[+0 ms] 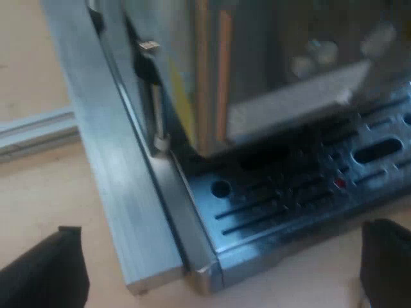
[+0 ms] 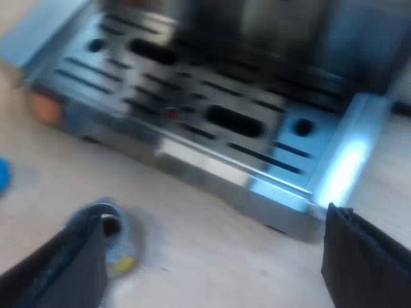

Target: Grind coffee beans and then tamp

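The espresso machine's slotted metal drip tray lies just beyond my left gripper, which is open with nothing between its fingers and hangs over the tray's near corner. The machine's shiny body rises above the tray. My right gripper is also open and holds nothing, low over the wooden table before the drip tray. A blue object shows at the picture's edge on the table; what it is I cannot tell.
A grey metal bar runs along the machine's side down to the tray's corner. A small round metal thing with a yellow spot lies on the table by one finger of my right gripper. An orange patch sits at the tray's far corner.
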